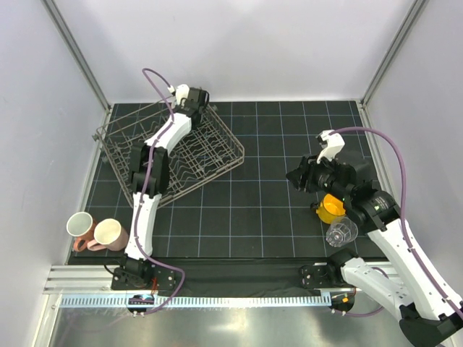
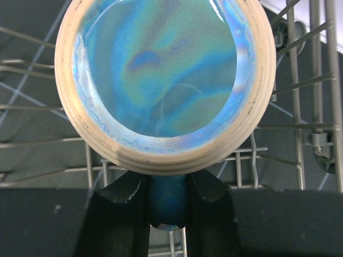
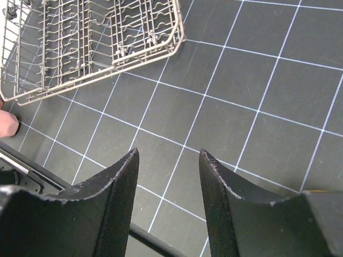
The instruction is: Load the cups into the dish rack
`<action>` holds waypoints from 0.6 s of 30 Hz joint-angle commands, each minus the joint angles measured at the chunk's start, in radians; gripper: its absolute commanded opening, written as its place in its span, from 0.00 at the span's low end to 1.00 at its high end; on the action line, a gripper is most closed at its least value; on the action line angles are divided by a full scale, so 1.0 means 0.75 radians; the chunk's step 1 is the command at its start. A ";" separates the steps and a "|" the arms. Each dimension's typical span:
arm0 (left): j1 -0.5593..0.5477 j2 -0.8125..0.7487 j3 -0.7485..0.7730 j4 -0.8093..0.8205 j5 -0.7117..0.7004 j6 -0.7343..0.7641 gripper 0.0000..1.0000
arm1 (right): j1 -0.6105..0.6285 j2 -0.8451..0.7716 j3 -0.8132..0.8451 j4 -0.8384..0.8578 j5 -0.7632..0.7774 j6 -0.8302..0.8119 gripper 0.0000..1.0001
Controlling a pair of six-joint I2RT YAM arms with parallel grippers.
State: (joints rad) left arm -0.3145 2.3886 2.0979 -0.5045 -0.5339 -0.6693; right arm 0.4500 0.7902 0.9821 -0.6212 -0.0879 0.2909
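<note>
My left gripper [image 1: 194, 97] hangs over the far corner of the grey wire dish rack [image 1: 217, 155]. In the left wrist view it [image 2: 168, 187] is shut on the blue handle of a blue cup [image 2: 161, 69], whose glossy underside with a tan foot ring faces the camera above the rack wires [image 2: 316, 96]. My right gripper [image 1: 296, 177] is open and empty above the mat, right of the rack; its wrist view [image 3: 167, 160] shows only mat between the fingers. A yellow cup [image 1: 333, 207] and a clear tumbler [image 1: 341, 233] lie under the right arm. Two salmon-pink mugs [image 1: 81, 228] [image 1: 108, 233] stand at the near left.
The rack [image 3: 96, 43] sits tilted on the black gridded mat [image 1: 275, 210], which has bare squares between the rack and the right arm. A metal rail [image 1: 217, 298] runs along the near edge. Pale walls close in the sides and back.
</note>
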 commanded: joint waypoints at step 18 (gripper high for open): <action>0.014 0.006 0.074 0.356 0.012 -0.003 0.00 | 0.005 0.010 0.008 0.049 0.005 0.038 0.51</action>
State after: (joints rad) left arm -0.3119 2.4153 2.1109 -0.4324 -0.5159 -0.6704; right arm 0.4500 0.7990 0.9817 -0.6209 -0.0883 0.3099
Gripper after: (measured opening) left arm 0.233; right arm 0.507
